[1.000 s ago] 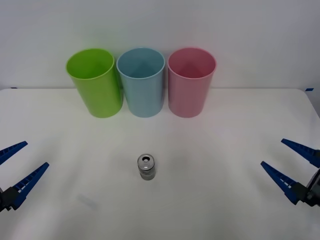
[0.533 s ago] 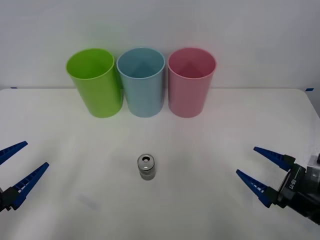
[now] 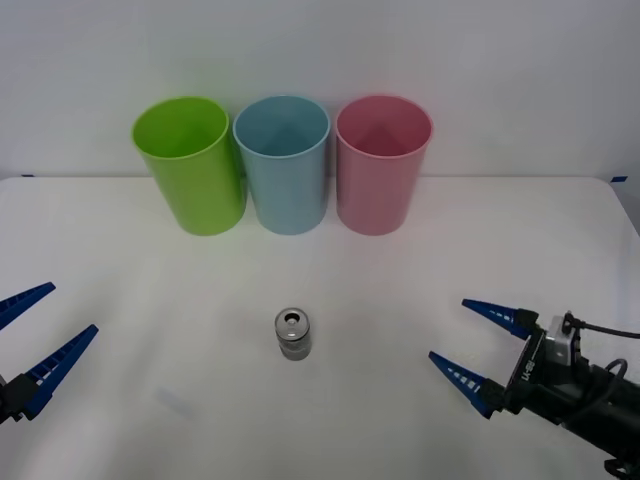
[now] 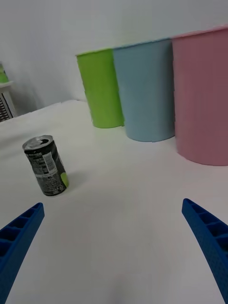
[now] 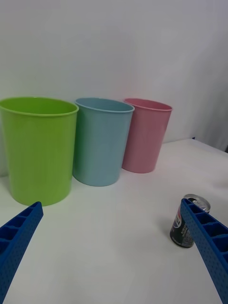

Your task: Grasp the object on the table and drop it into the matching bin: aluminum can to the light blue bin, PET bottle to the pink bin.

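The aluminum can (image 3: 294, 334) is seen standing upright on the white table (image 3: 420, 270), pull-tab up, well ahead of the open jaws of the right gripper (image 3: 478, 346) and off their centre line toward the robot's left, with bare tabletop between. In the right wrist view the can (image 4: 46, 165) is placed outside the span of the two blue fingers (image 4: 205, 234), nearer the one at the robot's left, so the jaws are not yet lined up around it. Beyond the can, a row of three tall cups is set at the far edge: the lime green cup (image 3: 189, 164), the light blue bin (image 3: 284, 162) and the pink bin (image 3: 380, 162), each just beside the next. The left gripper (image 3: 30, 342) is held spread wide at the near left edge, the can (image 5: 189, 228) lying just past one of its fingertips in its own view. Several risks are judged from here: a short, light can could be tipped or pushed away if a fingertip meets its side before it is centred between the jaws; a grip taken too high could slip at the rim; and, with the bins so close together, a release slightly off could send the can into the green or pink cup.
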